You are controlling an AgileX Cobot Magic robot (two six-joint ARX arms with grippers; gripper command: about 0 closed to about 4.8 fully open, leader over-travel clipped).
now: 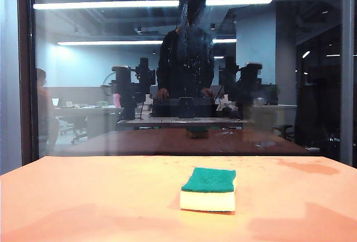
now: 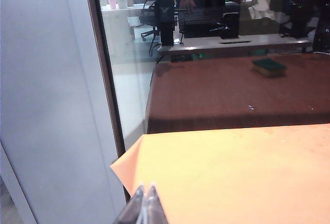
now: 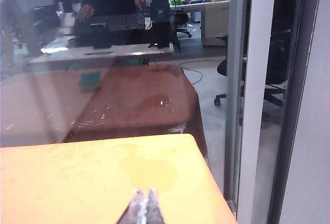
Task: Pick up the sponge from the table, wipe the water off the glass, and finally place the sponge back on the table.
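A dark green and pale foam sponge [image 1: 209, 189] is seen lying flat on the orange table [image 1: 83, 197], green side up, a little right of the middle and near the front edge in the exterior view, with its long axis running roughly across the view. Behind the table stands the glass [image 1: 111, 86], where a patch of whitish water [image 1: 192, 30] droplets is spread high up near the centre (a dim mirrored sponge is also shown in the pane). Neither arm is seen in the exterior view. The left gripper [image 2: 146, 206] is held low over the table's left corner beside the dark frame, fingertips pressed together and empty; the right gripper [image 3: 144, 206] is nearly closed near the right corner. The sponge appears in neither wrist view directly, so which arm is nearer is judged only loosely: probably the right
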